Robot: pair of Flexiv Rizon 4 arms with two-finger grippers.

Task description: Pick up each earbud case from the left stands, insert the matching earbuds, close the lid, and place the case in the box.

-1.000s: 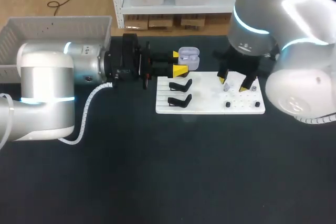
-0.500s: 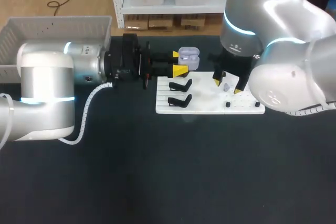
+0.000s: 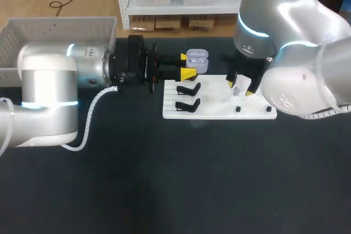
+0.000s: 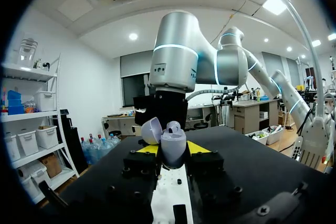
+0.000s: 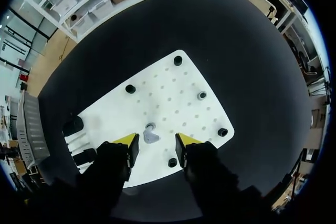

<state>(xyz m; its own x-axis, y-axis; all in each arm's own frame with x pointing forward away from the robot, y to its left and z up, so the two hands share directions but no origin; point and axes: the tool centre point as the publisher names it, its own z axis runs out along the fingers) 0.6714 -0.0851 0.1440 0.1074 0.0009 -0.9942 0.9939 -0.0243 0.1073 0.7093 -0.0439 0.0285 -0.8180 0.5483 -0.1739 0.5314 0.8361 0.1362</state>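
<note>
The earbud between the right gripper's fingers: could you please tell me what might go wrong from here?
The earbud is small and lies nearer one finger of the open right gripper; closing could flick it across the white board. A black peg close by one finger might be bumped. The case in the left gripper has a small opening beside its raised lid, so insertion could miss.

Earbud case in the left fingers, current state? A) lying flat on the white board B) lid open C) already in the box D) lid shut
B: the earbud case held by the left gripper has its lid flipped back, with the interior showing.
</note>
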